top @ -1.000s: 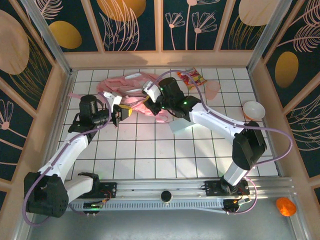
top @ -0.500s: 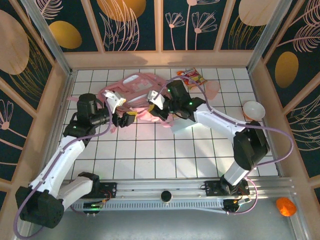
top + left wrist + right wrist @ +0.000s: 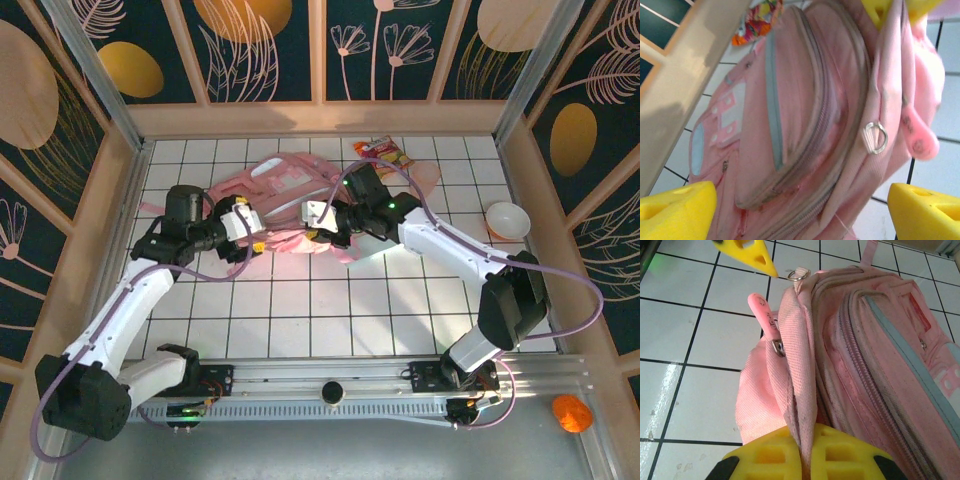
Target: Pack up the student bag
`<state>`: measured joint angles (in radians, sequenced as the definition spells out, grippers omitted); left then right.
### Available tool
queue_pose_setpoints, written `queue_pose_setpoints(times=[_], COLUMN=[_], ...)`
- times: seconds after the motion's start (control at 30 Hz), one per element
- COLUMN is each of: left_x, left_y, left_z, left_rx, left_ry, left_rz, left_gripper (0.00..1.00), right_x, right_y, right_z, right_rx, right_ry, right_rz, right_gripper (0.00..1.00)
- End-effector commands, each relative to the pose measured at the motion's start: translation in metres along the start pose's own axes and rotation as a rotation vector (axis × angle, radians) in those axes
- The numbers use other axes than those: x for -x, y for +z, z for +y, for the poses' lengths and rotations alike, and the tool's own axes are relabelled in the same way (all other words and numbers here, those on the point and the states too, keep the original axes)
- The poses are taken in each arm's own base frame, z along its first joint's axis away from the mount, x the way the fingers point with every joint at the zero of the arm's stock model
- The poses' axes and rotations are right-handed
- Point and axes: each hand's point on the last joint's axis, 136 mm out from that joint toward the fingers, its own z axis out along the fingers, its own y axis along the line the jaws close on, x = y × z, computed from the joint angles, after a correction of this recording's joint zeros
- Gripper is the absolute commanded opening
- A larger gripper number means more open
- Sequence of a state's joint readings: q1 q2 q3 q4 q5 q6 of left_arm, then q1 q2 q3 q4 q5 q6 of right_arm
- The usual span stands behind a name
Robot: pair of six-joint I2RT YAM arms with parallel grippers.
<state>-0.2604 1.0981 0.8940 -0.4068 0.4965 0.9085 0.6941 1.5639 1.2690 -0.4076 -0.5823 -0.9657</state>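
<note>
The student bag [image 3: 285, 190], a big soft pink backpack, lies on the white tiles at the back centre. My right gripper [image 3: 318, 230] is shut on a fold of its pink fabric at the near edge. In the right wrist view the yellow pads [image 3: 775, 455] pinch that fold [image 3: 800, 390], with my right gripper [image 3: 807, 452] at the bottom edge. My left gripper [image 3: 250, 236] stands open just left of the bag's near corner. From the left wrist, the wide-apart yellow fingertips [image 3: 927, 212] frame the bag's zipped front pocket [image 3: 800, 115]; my left gripper [image 3: 800, 215] holds nothing.
A colourful snack packet [image 3: 383, 155] and a pink round item [image 3: 427, 177] lie behind the bag on the right. A white bowl [image 3: 507, 218] sits at the far right, a pale box [image 3: 365, 250] under the right arm. Wooden walls [image 3: 320, 118] close in the table.
My left gripper has opened and let go of the bag. The right gripper has drawn the bag rightward, and the bag now lies flatter.
</note>
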Motion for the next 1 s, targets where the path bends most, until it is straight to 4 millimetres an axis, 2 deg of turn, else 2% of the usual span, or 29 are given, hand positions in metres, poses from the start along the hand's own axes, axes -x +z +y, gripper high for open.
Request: queue_pose_setpoints(times=[0.0, 0.1, 0.2, 0.3, 0.4, 0.47, 0.57, 0.7, 0.77, 0.87, 0.97], left_x=[-0.001, 0.002, 0.006, 0.019, 0.032, 0.031, 0.025, 0.026, 0.026, 0.028, 0.032], left_y=[0.002, 0.010, 0.016, 0.014, 0.007, 0.003, 0.000, 0.002, 0.003, 0.004, 0.005], left_z=[-0.008, -0.005, -0.001, 0.004, 0.009, 0.015, 0.013, -0.003, -0.008, -0.010, -0.013], left_rx=[-0.049, -0.027, -0.012, 0.000, 0.030, 0.072, 0.081, -0.005, -0.037, -0.054, -0.098], left_ry=[0.117, 0.112, 0.120, 0.053, -0.100, -0.235, -0.389, -0.514, -0.542, -0.562, -0.582], left_rz=[-0.006, -0.051, -0.098, -0.160, -0.227, -0.232, -0.219, -0.241, -0.249, -0.255, -0.269], left_gripper=[0.87, 0.84, 0.65, 0.26, 0.00, 0.00, 0.00, 0.00, 0.00, 0.00, 0.00], right_x=[0.045, 0.048, 0.049, 0.048, 0.043, 0.038, 0.031, 0.022, 0.024, 0.034, 0.043], right_y=[-0.024, -0.024, -0.026, -0.035, -0.049, -0.056, -0.068, -0.084, -0.088, -0.081, -0.067], right_z=[-0.009, -0.008, -0.009, -0.021, -0.044, -0.050, -0.051, -0.049, -0.041, -0.022, -0.008], right_rx=[-0.020, -0.011, -0.016, -0.073, -0.197, -0.253, -0.324, -0.455, -0.494, -0.495, -0.450], right_ry=[-0.113, -0.117, -0.110, -0.038, 0.170, 0.331, 0.545, 0.774, 0.870, 0.983, 1.171], right_rz=[-0.130, -0.138, -0.141, -0.165, -0.216, -0.243, -0.269, -0.263, -0.252, -0.240, -0.252], right_gripper=[0.00, 0.00, 0.00, 0.02, 0.24, 0.38, 0.46, 0.48, 0.48, 0.48, 0.47])
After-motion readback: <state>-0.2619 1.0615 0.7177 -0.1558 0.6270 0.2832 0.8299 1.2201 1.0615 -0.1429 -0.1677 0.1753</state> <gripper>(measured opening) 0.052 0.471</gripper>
